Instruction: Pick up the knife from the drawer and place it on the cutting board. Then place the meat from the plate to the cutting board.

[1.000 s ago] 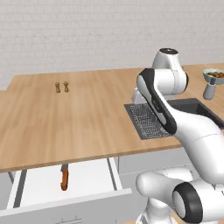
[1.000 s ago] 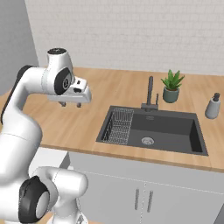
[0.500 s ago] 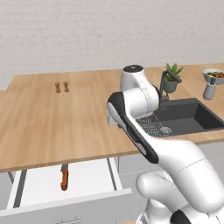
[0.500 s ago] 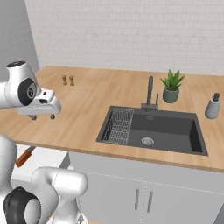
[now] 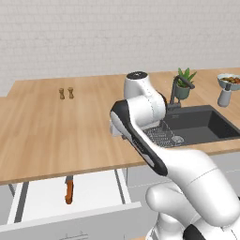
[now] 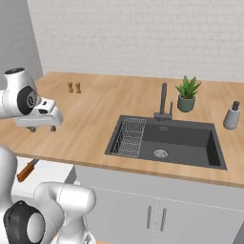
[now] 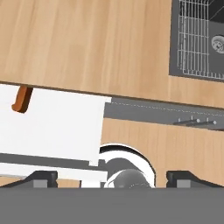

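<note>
**Inspector:** Swinging leftward since the earlier frames, the arm has carried the gripper point(image 6: 42, 127) from near the sink to the counter's near edge, above the open drawer point(image 5: 42, 199). Confirm its present position.

**Assistant:** Confirmed. In the right base view it hangs over the wooden counter point(image 6: 95, 124), close to the front edge, empty. In the hand view the gripper point(image 7: 113, 178) looks straight down, with one dark fingertip at each lower corner.

**Inspector:** State of the claw?

**Assistant:** Spread wide, nothing between the fingertips point(image 7: 41, 178).

**Inspector:** And the knife?

**Assistant:** The knife point(image 5: 69, 190) lies flat on the white drawer floor, orange-brown handle toward the drawer front, its far end running under the counter lip (blade largely hidden there). The right base view shows the handle point(image 6: 26, 170) just beside the robot's body; the hand view shows a short piece of it point(image 7: 21, 99) at the counter's edge.

**Inspector:** Contact between gripper and knife?

**Assistant:** None. They are well apart, the knife below and to one side.

**Inspector:** Other items noted?

**Assistant:** Dark sink point(image 6: 183, 143) with a wire rack point(image 6: 128, 138) inside, tap point(image 6: 163, 101), potted plant point(image 6: 187, 94), soap dispenser point(image 6: 232, 115), and two small shakers point(image 5: 66, 93) at the back of the counter.
</note>
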Controlling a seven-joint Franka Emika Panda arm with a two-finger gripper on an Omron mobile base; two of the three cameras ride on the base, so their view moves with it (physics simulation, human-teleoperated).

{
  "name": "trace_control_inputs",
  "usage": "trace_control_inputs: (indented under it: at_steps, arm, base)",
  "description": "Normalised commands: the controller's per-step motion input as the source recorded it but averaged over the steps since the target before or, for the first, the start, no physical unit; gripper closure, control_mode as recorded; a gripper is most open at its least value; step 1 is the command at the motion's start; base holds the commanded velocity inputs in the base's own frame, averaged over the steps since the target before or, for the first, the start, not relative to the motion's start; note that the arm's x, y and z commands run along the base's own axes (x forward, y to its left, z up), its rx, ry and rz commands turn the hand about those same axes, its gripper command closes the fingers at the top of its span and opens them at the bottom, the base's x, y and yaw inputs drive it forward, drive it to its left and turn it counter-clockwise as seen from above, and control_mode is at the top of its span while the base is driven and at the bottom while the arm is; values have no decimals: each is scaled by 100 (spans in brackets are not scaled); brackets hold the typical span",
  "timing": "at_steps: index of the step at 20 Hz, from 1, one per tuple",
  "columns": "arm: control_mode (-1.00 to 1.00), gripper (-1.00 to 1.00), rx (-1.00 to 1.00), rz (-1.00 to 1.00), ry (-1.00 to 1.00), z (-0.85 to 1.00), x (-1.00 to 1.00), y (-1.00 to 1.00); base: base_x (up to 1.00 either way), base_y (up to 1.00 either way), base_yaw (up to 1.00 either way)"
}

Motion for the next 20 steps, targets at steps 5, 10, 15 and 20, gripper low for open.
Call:
trace_control_inputs:
  at_steps: [5, 10, 15, 20]
  arm:
    - [-100, -100, 13, 1, -5, -2, 0, -60]
    - [100, -100, 0, 9, 0, -12, 0, 0]
    - [100, -100, 0, 0, 0, 0, 0, 0]
    - [100, -100, 0, 0, 0, 0, 0, 0]
  base:
    - [0, 0, 0]
    - [-14, -32, 21]
    - [-2, -71, 28]
    - [16, -35, 17]
